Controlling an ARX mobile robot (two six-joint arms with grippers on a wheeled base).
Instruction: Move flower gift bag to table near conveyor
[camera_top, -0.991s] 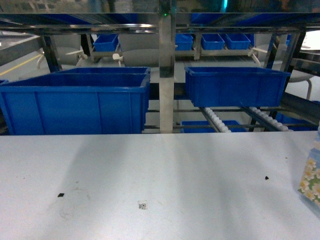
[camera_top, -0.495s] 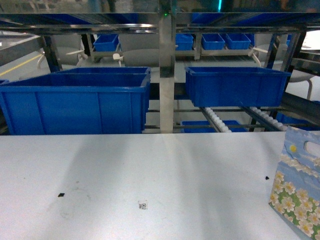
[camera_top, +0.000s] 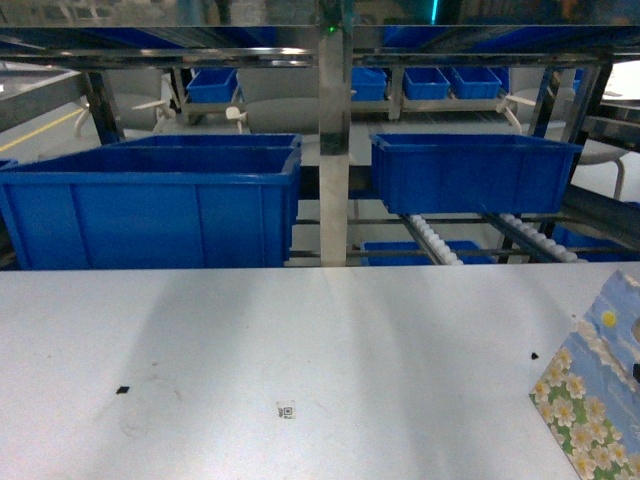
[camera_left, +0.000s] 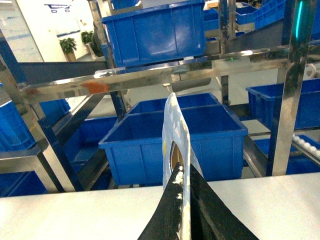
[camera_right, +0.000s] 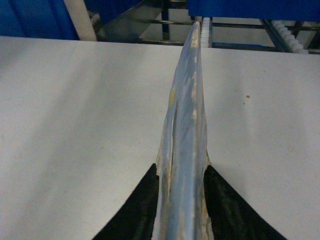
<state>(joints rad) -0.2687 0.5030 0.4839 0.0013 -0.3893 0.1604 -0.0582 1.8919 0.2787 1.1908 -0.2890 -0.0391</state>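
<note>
Right tool (camera_right: 182, 167): its two black fingers are squeezed shut on the thin edge of the flower gift bag (camera_right: 185, 115), with the white table (camera_right: 75, 115) under it.
Left tool (camera_left: 184, 172): its black fingers also pinch a thin bag edge, right by an oval handle hole.
Flower gift bag (camera_top: 590, 400): in the head view it is at the bottom right corner, over the table and leaning. It is blue with white flowers. Its bottom is cut off, so I cannot tell if it touches the table.
Table (camera_top: 300, 340): wide, flat and white-grey.
Code mark (camera_top: 286, 409): a tiny square near the front middle of the table.
Black speck (camera_top: 122, 390): small, to the left of the code mark.
Conveyor (camera_top: 440, 245): a steel rack with rows of little white rollers, just behind the table's far edge.
Big blue bin (camera_top: 150, 205): sits on the conveyor on the left.
Second blue bin (camera_top: 470, 170): sits on the right, a bit further back.
Steel post (camera_top: 333, 150): stands between the two bins.
</note>
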